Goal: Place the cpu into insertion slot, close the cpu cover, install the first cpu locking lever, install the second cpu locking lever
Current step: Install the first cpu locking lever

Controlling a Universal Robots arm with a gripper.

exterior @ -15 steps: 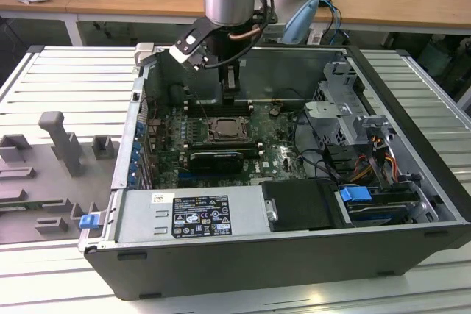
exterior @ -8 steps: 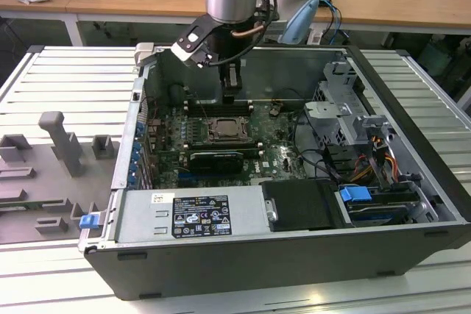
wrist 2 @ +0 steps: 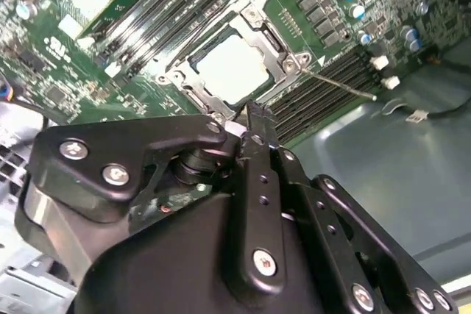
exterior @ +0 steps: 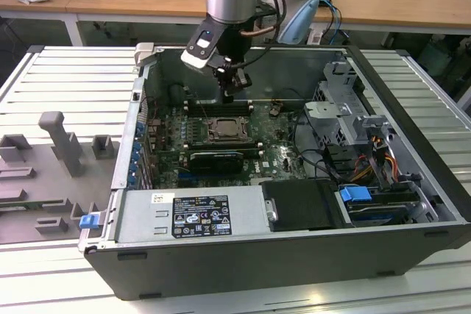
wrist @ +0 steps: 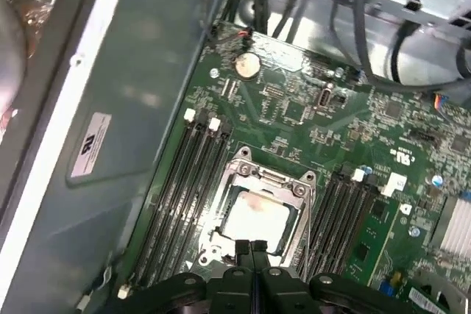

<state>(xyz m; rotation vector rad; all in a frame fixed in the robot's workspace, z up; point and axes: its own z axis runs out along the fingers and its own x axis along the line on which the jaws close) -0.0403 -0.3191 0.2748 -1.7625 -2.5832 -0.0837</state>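
Observation:
The cpu (wrist 2: 229, 68) (wrist: 255, 218) lies flat in the insertion slot (exterior: 223, 129), its pale metal top showing. The silvery cpu cover (wrist 2: 274, 40) (wrist: 266, 179) lies down around it, framing the chip. A thin metal locking lever (wrist 2: 344, 87) sticks out from one corner of the socket across the black memory slots. My gripper (exterior: 229, 94) (wrist 2: 252, 112) (wrist: 252, 246) hangs just above the socket's edge, on the side toward the case's back wall. Its black fingers are shut together with nothing between them. The socket edge nearest the fingertips is hidden by them.
The green motherboard (exterior: 268, 145) lies in an open grey computer case (exterior: 243, 255). Long black memory slots (wrist: 184, 182) flank the socket on both sides. A drive cage with cables (exterior: 346, 130) fills the exterior view's right. Grey fixtures (exterior: 62, 145) stand outside on the slatted table.

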